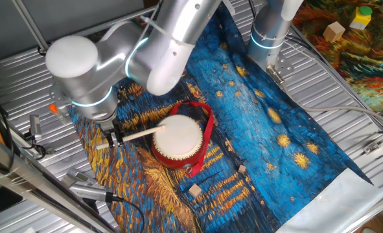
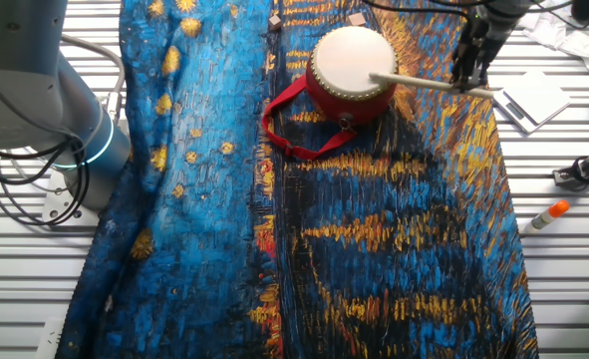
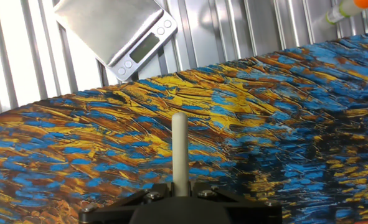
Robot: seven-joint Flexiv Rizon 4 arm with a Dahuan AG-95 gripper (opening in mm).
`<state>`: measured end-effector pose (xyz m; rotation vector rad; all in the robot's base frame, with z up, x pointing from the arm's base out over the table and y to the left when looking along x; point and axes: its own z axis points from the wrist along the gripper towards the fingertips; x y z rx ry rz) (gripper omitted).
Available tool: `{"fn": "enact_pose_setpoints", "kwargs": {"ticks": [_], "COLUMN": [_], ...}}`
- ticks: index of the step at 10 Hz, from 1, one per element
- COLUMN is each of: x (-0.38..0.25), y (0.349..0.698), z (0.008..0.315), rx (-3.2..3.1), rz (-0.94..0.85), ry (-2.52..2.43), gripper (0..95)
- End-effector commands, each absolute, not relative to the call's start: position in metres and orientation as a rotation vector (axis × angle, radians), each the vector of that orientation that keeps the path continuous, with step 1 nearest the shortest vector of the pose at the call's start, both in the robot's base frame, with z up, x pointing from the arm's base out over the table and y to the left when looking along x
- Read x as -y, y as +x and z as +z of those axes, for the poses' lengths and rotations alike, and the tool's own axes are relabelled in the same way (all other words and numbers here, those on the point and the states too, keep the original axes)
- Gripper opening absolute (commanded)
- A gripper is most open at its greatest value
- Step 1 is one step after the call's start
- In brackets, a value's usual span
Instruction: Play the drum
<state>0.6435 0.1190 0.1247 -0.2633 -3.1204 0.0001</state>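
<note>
your gripper [image 1: 115, 138] was clamped on the stick [image 1: 139, 134], whose tip met the drum [image 1: 177, 140] skin; a slack grip could have let it twist.

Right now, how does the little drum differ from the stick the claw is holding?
The drum is round and squat, red-bodied with a cream skin; the stick is thin, straight and pale. The drum sits on the painted cloth, while the stick is gripped in the claw, lying roughly level. The drum carries a red strap; the stick is bare. The stick's tip lies over the drum's skin.
</note>
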Motion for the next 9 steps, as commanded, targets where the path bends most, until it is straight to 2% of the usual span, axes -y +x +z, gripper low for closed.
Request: {"fn": "enact_pose_setpoints", "kwargs": {"ticks": [1,3,9], "x": [-0.116,-0.11,-0.114], "y": [0.641,0.637,0.639], "z": [0.133,0.147,0.144], "rx": [3.114,3.106,3.104], "rz": [-0.009,-0.009,-0.003], "ry": [-0.249,-0.227,-0.269], "gripper": [0.0,0.0,0.0]}}
